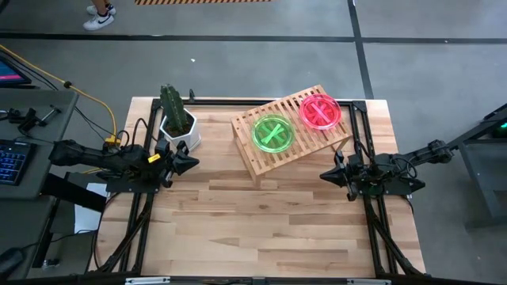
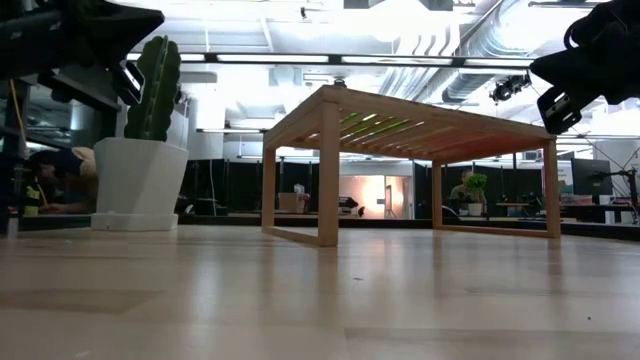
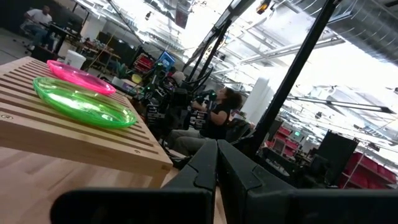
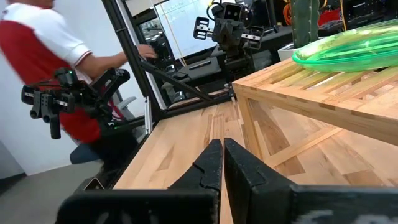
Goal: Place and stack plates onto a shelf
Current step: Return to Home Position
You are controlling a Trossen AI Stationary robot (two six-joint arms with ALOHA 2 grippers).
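Both stacks are on the shelf point(image 1: 301, 149), so the risk now lies in how you pull the arms away. Your right pincer point(image 1: 325, 173) hangs well above the table point(image 1: 261, 229), fingers together and gripping nothing. The shelf's corner is near it, just ahead and off to one side, with the pink plates point(image 1: 320, 111) beyond that corner and the green plates point(image 1: 272, 133) farther ahead. If you swing that arm wide or dip it as it retreats, it could clip the corner or a leg. I judge that these light plastic plates would slide on such a jolt. Your left pincer point(image 1: 192, 162) is likewise pressed together and empty, well short of the shelf. The cactus pot point(image 1: 181, 131) stands close alongside it, so a sideways sweep of the wrist could topple the pot. Lift first, then retract straight back.
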